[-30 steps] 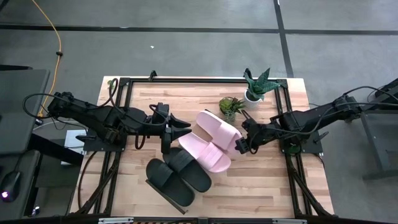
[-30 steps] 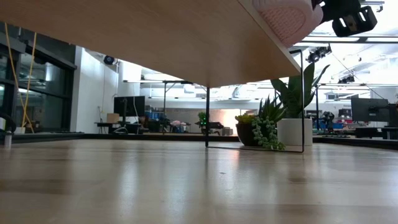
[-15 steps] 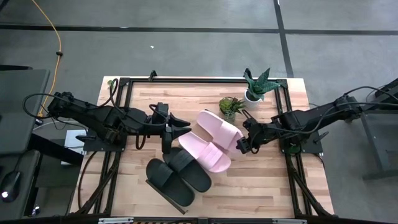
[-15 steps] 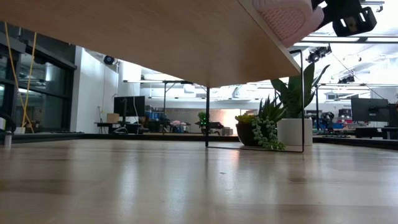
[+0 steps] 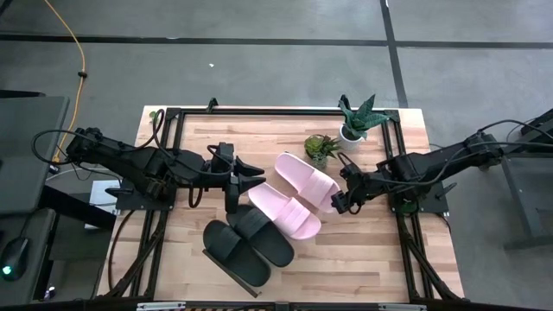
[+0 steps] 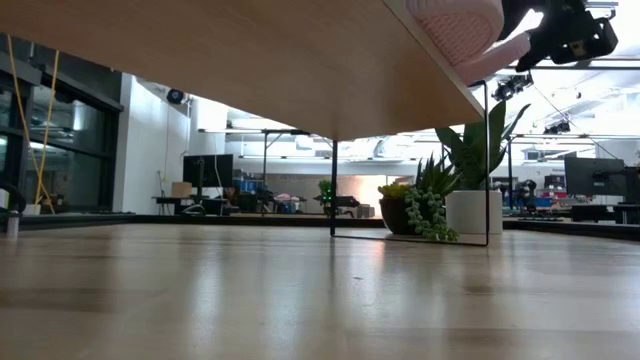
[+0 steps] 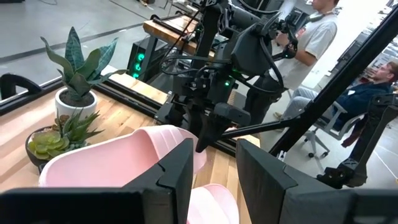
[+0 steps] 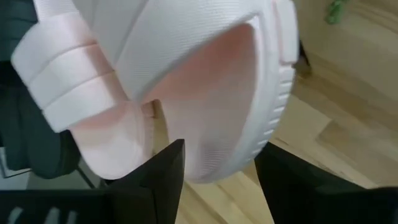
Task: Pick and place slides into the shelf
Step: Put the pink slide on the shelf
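Note:
The shelf point(image 6: 300, 60) fills the top of the low view from below, and its thin black legs point(image 6: 333, 185) stand on the table. Two black slides point(image 5: 246, 246) and two pink slides point(image 5: 285, 212) lie on it side by side. The farther pink slide point(image 5: 307, 180) shows its right end point(image 6: 500, 55) past the shelf's edge. My right gripper point(image 5: 339, 200) is open, slanting down, with one finger on each side of that end. My left gripper point(image 5: 257, 173) points level at the pink slides from the left, fingers apart, nothing between them. My right gripper has its fingers point(image 8: 163, 171) on either side of the farther pink slide's right end point(image 8: 211, 143), coming from the table's right and slanting down. Whether a finger still touches that end, I cannot tell. The slide lies on the shelf.
Two potted plants point(image 5: 357, 119) point(image 5: 321, 149) stand at the table's far right, close behind the pink slides. Black frame rails point(image 5: 259, 112) run along the table's edges. People point(image 7: 317, 31) show in the room beyond the table. Bare wood lies at the near right.
My right gripper has opened and let go of the farther pink slide's right end. That end has dropped lower and now sticks out past the shelf's edge in the low view. The other slides have stayed where they were.

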